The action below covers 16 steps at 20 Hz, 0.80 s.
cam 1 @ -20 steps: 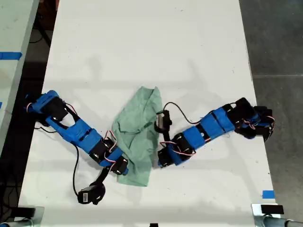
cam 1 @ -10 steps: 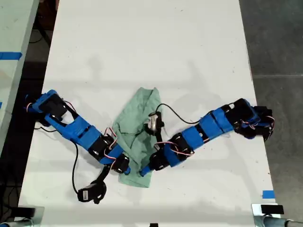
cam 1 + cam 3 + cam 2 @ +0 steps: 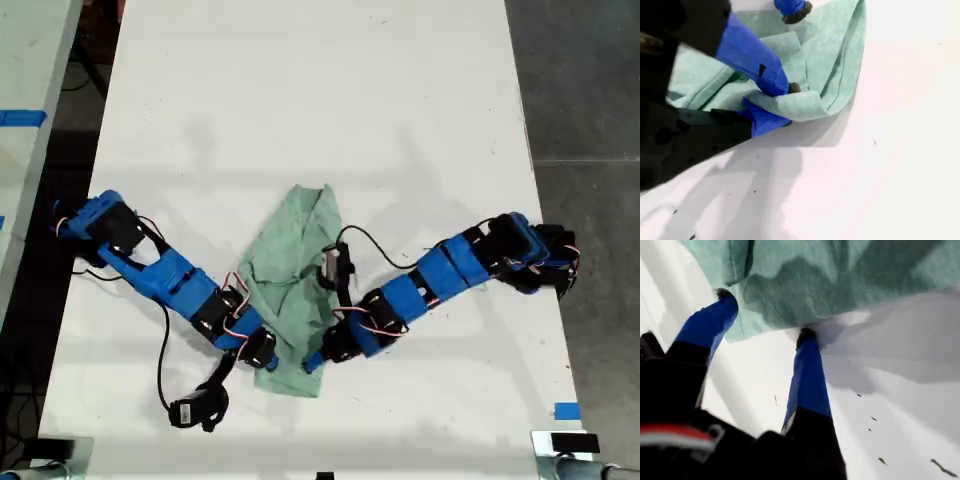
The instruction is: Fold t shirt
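Note:
The pale mint-green t shirt (image 3: pixel 290 270) lies crumpled on the white table between the two blue arms. The arm at the exterior view's left carries my second gripper (image 3: pixel 262 355), which is shut on a fold at the shirt's lower edge. In its wrist view the jaws (image 3: pixel 787 105) pinch the cloth (image 3: pixel 830 55). The arm at the exterior view's right carries my first gripper (image 3: pixel 312 360), which stands open. Its two fingertips (image 3: pixel 805 335) touch the edge of the t shirt (image 3: pixel 840 275), with the cloth loose between them. One of those fingertips (image 3: pixel 792 7) shows beyond the fold.
The white table (image 3: pixel 300 100) stretches far beyond the shirt. Dark floor (image 3: pixel 590 80) lies past the table's edge at the exterior view's right. A blue tape mark (image 3: pixel 567 410) sits near the front corner at that side. Black cables (image 3: pixel 375 240) loop over both arms.
My first gripper has swung toward the exterior view's left, from beside the shirt onto its lower edge. My second gripper stays shut on the cloth and has barely shifted.

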Each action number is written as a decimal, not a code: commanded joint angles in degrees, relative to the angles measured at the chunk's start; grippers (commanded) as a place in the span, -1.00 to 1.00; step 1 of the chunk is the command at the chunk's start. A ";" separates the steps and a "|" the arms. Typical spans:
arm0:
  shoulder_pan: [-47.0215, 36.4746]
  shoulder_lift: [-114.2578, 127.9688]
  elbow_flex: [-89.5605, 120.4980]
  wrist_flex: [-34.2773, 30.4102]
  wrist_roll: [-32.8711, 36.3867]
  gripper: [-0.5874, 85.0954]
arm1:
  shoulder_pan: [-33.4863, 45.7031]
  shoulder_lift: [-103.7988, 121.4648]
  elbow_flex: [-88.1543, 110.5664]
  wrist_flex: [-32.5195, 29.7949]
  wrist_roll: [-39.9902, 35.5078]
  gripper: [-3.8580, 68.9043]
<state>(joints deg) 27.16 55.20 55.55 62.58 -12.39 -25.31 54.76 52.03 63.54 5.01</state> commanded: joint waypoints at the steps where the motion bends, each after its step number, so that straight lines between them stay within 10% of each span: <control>1: -0.53 1.49 -2.90 -1.67 0.18 -0.99 | -0.53 -3.60 -4.66 0.53 0.70 -0.13; 7: -0.35 0.00 -2.99 -4.92 0.62 -0.99 | -0.70 -8.79 -5.71 -7.12 0.44 -0.90; 16: -0.53 7.47 -3.43 -6.42 6.33 -0.99 | -2.37 7.29 -5.27 -5.19 -7.12 -0.90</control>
<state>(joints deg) 26.37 54.76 55.63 57.22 -8.35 -26.19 53.17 47.64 60.38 2.29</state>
